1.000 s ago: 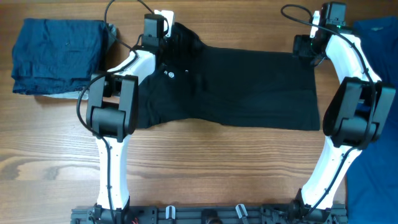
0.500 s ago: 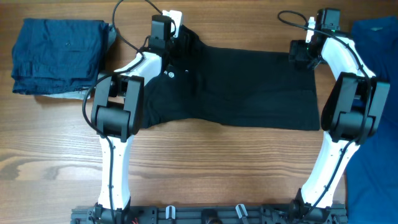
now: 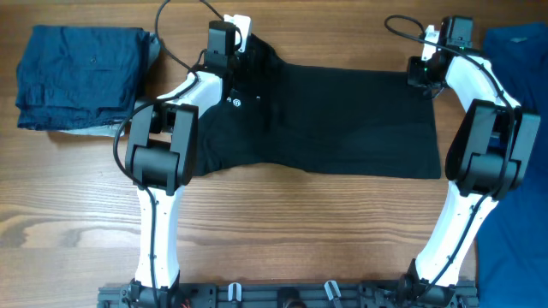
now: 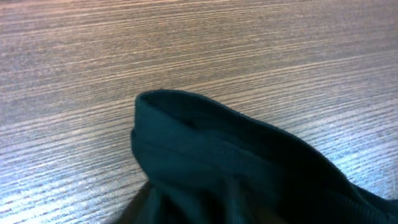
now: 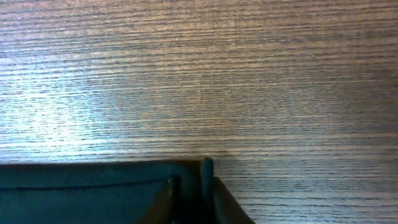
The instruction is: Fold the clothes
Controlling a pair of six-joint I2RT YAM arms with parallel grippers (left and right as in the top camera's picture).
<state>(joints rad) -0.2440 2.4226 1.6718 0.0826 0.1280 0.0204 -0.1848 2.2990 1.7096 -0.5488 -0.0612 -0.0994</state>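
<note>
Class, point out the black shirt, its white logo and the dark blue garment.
black shirt (image 3: 342, 120): overhead view, mid-body.
white logo (image 3: 233, 102): overhead view, its centre.
dark blue garment (image 3: 81, 75): overhead view, top face.

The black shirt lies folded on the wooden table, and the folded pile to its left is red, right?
Not quite. The overhead view shows the folded pile is dark blue, not red. The black shirt does lie folded on the wooden table, with the pile to its left.

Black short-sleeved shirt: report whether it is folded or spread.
Folded. The black short-sleeved collared shirt lies flat, full length, across the wooden table, white chest logo showing, body doubled over lengthwise.
</note>
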